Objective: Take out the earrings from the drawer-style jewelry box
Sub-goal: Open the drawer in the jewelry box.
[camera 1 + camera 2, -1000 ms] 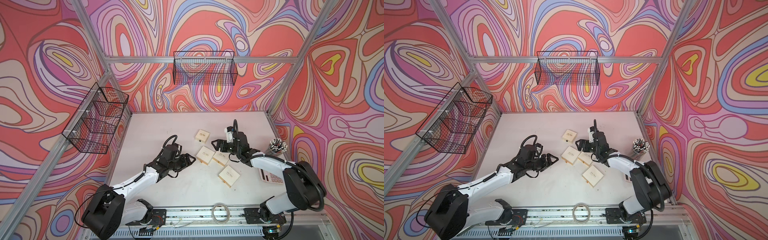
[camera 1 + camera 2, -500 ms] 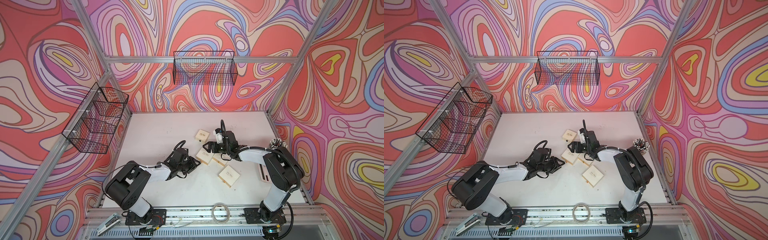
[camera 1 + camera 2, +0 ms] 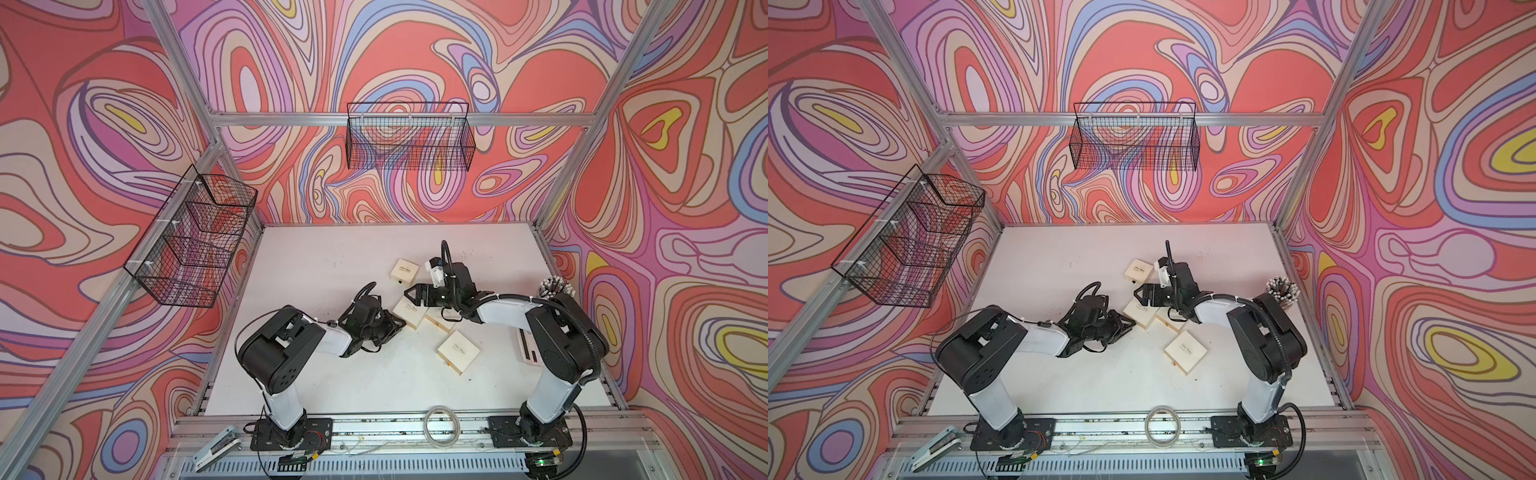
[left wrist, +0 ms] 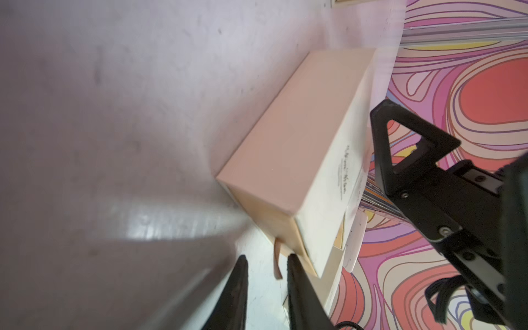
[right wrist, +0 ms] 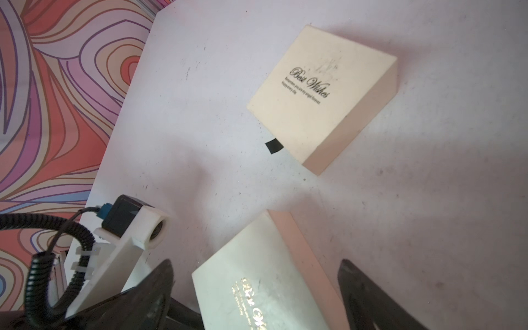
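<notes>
At the left of a top view a wire basket (image 3: 191,241) hangs on the patterned wall above the white table (image 3: 316,266). In the lower centre-left, the left arm reaches low across the table toward a cluster of cream boxes. The left claw (image 3: 399,326) ends at the lower-left corner of the jewelry box (image 3: 409,311) in mid-frame.

The left wrist view shows this closely. The claw's two black fingers (image 4: 240,285) are drawn in to a narrow gap at the bottom of the frame. The box's brown pull tab (image 4: 277,263) hangs between them — a sliver of table shows beside the tab, so the claw is slightly open, not clamped on it.

The earrings are visible in no view (the drawer end facing the claw looks pushed in).

Just above the jewelry box in the top view hovers the right claw (image 3: 411,294). In the right wrist view its fingers (image 5: 368,300) are spread wide on either side of the box, whose gold lettering catches the light.

Higher in the frame a second cream box (image 3: 404,270) lies apart, with a black tab (image 5: 274,147) at its edge. Right of the jewelry box, a third box (image 3: 438,323) lies just beside it, partly under the right arm. To the lower right a fourth box (image 3: 457,354) lies alone.

At the far right edge of the table stands a bundle of black white-tipped sticks (image 3: 555,286).
</notes>
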Robot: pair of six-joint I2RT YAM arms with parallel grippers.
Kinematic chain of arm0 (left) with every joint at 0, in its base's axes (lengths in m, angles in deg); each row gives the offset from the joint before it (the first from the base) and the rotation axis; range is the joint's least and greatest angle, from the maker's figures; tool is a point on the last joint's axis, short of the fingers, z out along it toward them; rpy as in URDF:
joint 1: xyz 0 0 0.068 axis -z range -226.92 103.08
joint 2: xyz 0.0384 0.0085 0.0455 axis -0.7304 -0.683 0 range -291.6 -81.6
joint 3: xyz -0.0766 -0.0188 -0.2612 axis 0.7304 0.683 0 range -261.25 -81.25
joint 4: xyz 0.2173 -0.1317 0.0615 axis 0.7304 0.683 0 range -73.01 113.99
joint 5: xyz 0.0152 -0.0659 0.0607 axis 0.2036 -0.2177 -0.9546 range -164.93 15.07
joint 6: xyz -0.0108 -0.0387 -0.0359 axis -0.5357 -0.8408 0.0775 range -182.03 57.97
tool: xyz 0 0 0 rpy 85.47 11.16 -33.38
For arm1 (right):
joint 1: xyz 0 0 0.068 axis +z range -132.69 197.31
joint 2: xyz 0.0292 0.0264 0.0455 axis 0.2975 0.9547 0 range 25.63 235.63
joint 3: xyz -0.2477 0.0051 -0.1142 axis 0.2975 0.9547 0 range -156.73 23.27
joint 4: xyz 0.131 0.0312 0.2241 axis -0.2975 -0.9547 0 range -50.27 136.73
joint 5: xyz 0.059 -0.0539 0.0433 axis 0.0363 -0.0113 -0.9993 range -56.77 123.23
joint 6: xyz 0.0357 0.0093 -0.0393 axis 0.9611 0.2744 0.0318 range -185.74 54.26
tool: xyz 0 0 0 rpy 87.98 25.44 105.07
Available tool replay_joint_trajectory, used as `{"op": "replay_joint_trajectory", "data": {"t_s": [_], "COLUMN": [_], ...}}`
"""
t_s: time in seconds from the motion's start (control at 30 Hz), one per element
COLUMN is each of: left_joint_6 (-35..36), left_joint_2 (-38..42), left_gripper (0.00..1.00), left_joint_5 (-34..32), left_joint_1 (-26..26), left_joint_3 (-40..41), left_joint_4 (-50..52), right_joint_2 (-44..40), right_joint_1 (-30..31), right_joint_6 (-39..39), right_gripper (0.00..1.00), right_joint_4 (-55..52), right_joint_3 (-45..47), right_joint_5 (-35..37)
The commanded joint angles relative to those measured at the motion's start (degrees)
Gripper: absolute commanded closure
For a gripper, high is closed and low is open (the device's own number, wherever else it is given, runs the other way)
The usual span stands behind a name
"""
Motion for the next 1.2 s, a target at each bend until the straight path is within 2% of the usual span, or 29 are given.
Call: {"op": "replay_joint_trajectory", "data": {"t_s": [0.0, 0.13, 0.27, 0.3, 0.5, 0.7, 0.97, 1.0, 1.17], "left_joint_6": [-1.7, -1.9, -2.0, -2.0, -1.7, -1.9, -2.9, -3.1, -3.3], "left_joint_2": [-1.8, -2.7, -2.6, -2.5, -0.9, -0.3, -1.0, -0.8, 0.4], "left_gripper": [0.79, 0.84, 0.99, 1.00, 1.00, 1.00, 1.00, 1.00, 1.00], "left_joint_5": [-0.5, -0.8, -1.3, -1.1, -1.3, -1.9, -2.0, -2.1, -2.4], "left_joint_1": [0.3, 0.3, 0.4, 0.4, 1.1, 1.6, 2.2, 2.2, 2.3], "left_joint_3": [-1.0, -1.3, -1.2, -1.1, 1.0, 3.3, 4.3, 6.8, 9.3], "left_joint_4": [-5.1, -6.7, -7.2, -7.4, -7.4, -9.2, -11.0, -11.4, -11.3], "right_joint_2": [0.7, 0.0, -1.9, -3.3, -7.6, -2.8, 1.1, 1.3, 1.8], "right_joint_1": [0.3, 0.3, 0.6, 0.8, 2.8, 4.8, 5.0, 5.0, 5.0], "right_joint_6": [0.4, 0.4, -0.4, -0.6, 0.6, 3.2, 4.5, 4.6, 4.8], "right_gripper": [0.08, 0.08, 0.08, 0.08, 0.09, 0.13, 0.14, 0.14, 0.14], "right_joint_4": [1.1, 0.9, 0.5, 0.9, 5.1, 9.1, 8.7, 8.3, 7.4], "right_joint_3": [0.9, 1.2, 2.1, 2.9, 6.8, 6.7, 5.7, 5.6, 5.3], "right_joint_5": [-0.5, -0.5, 2.5, 3.7, 2.6, 0.0, 1.2, 2.0, 3.7]}}
